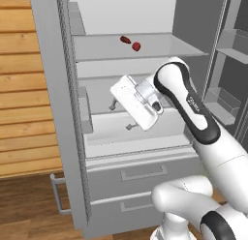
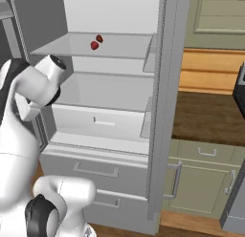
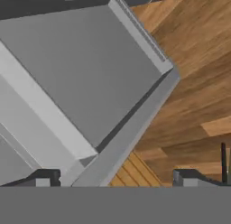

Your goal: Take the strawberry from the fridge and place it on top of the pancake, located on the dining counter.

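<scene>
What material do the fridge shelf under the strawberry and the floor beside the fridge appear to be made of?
The shelf looks like pale grey plastic or painted metal, with a matte finish: flat even colour, no shine, though the render leaves the material open. The floor looks like brown wood, shown by plank seams and grain streaks. The strawberry is bright red and smooth.

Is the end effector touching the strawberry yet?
Apart. In the left base view the open end effector hangs well below the shelf where the strawberry sits.
</scene>
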